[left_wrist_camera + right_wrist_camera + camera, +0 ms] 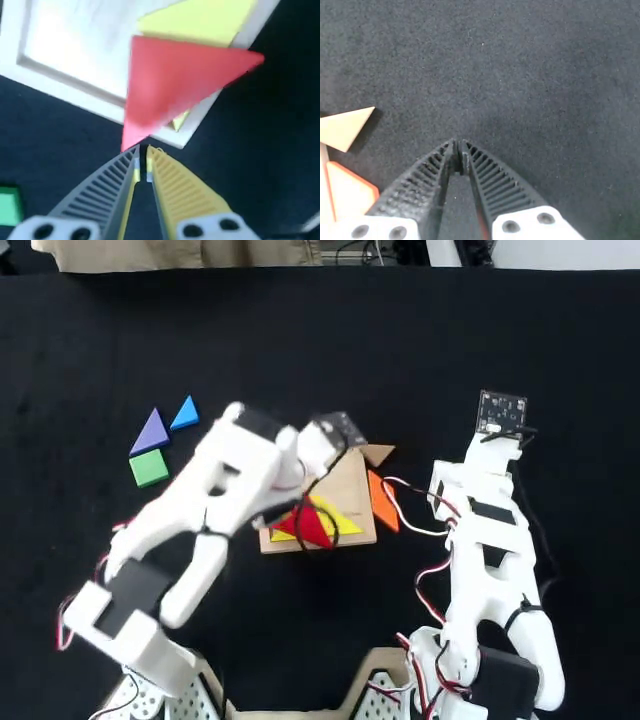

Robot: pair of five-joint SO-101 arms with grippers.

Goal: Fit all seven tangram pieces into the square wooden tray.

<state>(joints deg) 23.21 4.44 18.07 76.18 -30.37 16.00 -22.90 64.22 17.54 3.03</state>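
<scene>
Black worktop (420,340) with two white arms seated at its near edge.

Left arm (210,510): leans in over the tray. Its left gripper (141,150) has its fingers (175,190) pressed almost together, the tips at one corner of the red triangle. It cannot be told whether that corner is pinched.

Right arm (490,540): stands to the right of the tray. The right gripper (457,149) sits over bare worktop with its fingers (490,185) pressed together, holding nothing.

Square wooden tray (345,485): near the middle of the worktop, turned at an angle, much of its floor bare.

Red triangle (305,525): at the tray's near side, overhanging the rim and partly covering the yellow piece (343,521), which lies inside the tray.

Orange piece (382,500): on the worktop just beside the tray's right edge.

Tan triangle (378,452): on the worktop at the tray's far right corner.

Purple triangle (150,430), green square (149,468) and blue triangle (184,414): clustered toward the worktop's left edge, well apart from the tray.
</scene>
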